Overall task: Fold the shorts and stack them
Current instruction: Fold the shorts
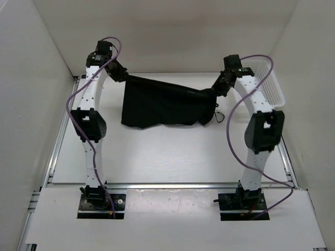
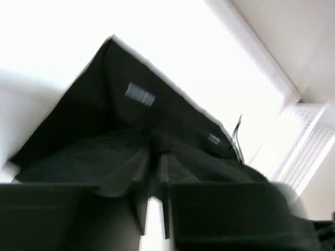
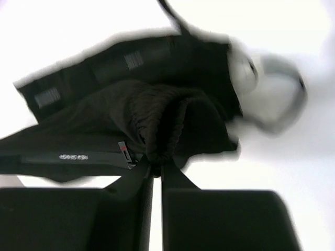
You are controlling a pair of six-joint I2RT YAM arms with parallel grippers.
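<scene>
The black shorts (image 1: 162, 104) hang stretched between my two grippers at the far side of the table, their lower edge drooping onto the white surface. My left gripper (image 1: 125, 77) is shut on the shorts' left corner; in the left wrist view its jaws (image 2: 155, 157) pinch a fold of the dark cloth (image 2: 115, 120). My right gripper (image 1: 212, 94) is shut on the right end. The right wrist view shows the gathered waistband (image 3: 157, 120) bunched between the jaws of that gripper (image 3: 157, 164). A thin drawstring (image 1: 217, 115) dangles beside the right end.
A white mesh basket (image 1: 269, 83) stands at the back right against the wall and also shows as a white basket (image 2: 309, 151) in the left wrist view. White walls enclose the table on three sides. A metal rail runs along the near edge by the arm bases.
</scene>
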